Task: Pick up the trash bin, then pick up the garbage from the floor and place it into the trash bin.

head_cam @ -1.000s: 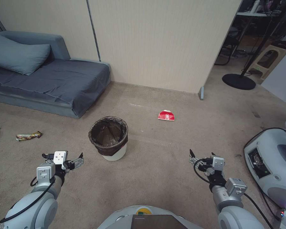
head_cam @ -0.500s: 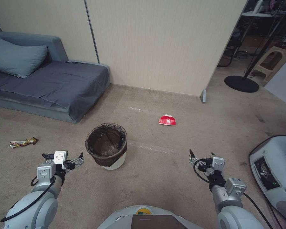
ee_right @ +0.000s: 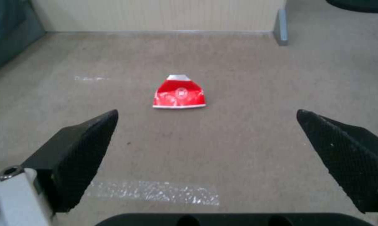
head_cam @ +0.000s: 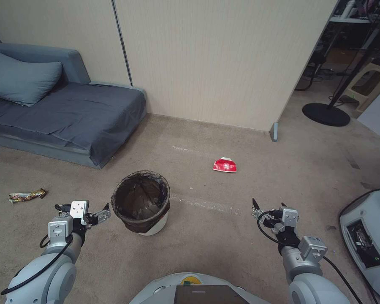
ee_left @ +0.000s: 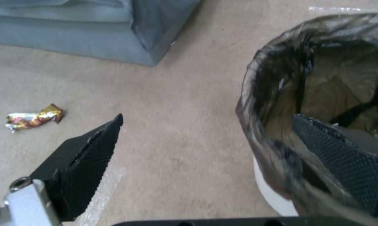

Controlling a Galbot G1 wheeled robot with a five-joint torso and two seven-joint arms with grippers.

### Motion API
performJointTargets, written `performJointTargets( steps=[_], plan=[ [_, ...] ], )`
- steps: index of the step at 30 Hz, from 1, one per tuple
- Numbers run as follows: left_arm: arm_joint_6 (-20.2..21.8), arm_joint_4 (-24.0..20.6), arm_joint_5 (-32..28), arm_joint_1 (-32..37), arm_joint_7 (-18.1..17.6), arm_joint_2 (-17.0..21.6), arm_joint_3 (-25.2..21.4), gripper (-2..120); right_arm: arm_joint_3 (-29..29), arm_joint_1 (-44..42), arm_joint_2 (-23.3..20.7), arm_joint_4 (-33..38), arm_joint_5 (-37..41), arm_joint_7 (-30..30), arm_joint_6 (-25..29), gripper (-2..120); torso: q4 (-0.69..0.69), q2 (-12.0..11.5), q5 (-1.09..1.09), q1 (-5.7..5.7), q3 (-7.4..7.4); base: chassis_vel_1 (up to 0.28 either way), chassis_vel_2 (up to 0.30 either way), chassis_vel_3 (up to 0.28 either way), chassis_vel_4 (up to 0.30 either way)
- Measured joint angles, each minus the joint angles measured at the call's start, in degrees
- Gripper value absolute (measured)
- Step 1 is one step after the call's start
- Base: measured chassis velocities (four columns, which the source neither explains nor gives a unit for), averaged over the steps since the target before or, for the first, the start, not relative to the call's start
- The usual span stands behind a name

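A robot's downward view of a beige carpeted floor (head_cam: 207,236) in a room with a grey sofa bed (head_cam: 63,109) along the far left wall. At far left, a yellow-brown snack wrapper (head_cam: 27,195) lies flat on the carpet, well apart from everything else. Next, the left gripper (head_cam: 82,211) hovers above the floor with its jaws wide apart and holding nothing; in the left wrist view one jaw sits over the near rim of the trash bin (head_cam: 141,202), the other out over bare carpet. The bin stands upright just beside that gripper, a small white bucket with a dark liner bag folded over its rim, apparently empty. Farther right and toward the wall, a red paper packet (head_cam: 224,165) lies flat, with a strip of clear tape (head_cam: 207,204) between it and the robot. At right, the right gripper (head_cam: 268,209) hangs above the carpet, jaws also spread wide and empty, aimed toward the packet. The bin is not yet gripped. Risks from here: the jaws may pinch only the loose liner and pull it free, or nudge the light bucket and tip it over.
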Motion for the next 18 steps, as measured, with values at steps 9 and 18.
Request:
performJointTargets(
  steps=[9,18],
  plan=[
    [2.1,-1.8,-3.1,-1.4,-1.5,1.7,-0.4,100,0.0,0.0,-0.1,0.0,-0.3,0.3,-0.1,100,-0.01,0.0,0.01,0.00,-0.01,-0.010,0.004,0.012,-0.009],
    [2.3,-0.7,-6.8,-7.0,-1.5,6.2,0.7,100,0.1,-0.3,-0.2,-0.1,-0.9,0.2,-0.2,100,-0.01,0.0,0.00,0.00,-0.01,0.000,0.000,0.000,0.000]
  ],
)
